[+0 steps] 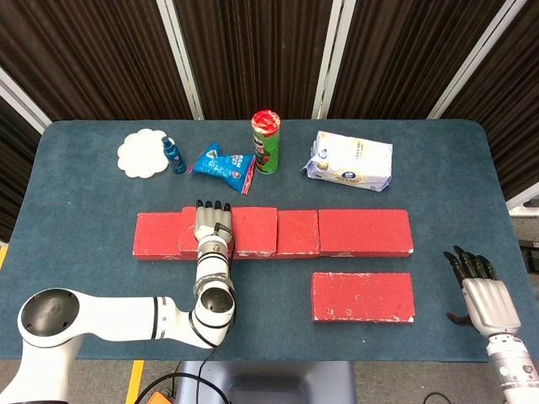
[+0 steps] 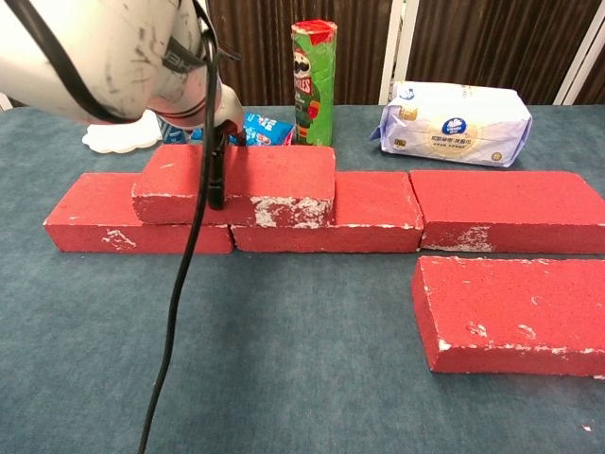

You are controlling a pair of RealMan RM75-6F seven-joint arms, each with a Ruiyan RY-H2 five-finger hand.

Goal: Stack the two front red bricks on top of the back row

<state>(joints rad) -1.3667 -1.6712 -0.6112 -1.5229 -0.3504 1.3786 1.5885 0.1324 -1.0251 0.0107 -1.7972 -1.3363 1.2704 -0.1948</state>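
Red bricks lie across the middle of the dark blue felt table (image 1: pixel 76 185): seen from the head camera, a back row (image 1: pixel 364 232) runs left to right, and one rectangular red brick with chipped white edges (image 1: pixel 244 229) sits stacked on the row's left part. The left hand (image 1: pixel 213 225) lies flat on top of that stacked brick, fingers extended and close together, dark fingertips (image 1: pixel 212 204) reaching its far edge; whether it grips the brick I cannot tell. A second front red brick (image 1: pixel 362 296) lies flat on the table, just in front of the row's right part. The right hand (image 1: pixel 482 295) hovers well to its right, fingers spread, holding nothing.

From the chest camera, the stacked brick (image 2: pixel 274 180) rests across the seam of two lower bricks, with the left hand (image 2: pixel 222 104) on its top-left part, mostly hidden by the arm. The front brick (image 2: pixel 515 312) lies apart, lower right.
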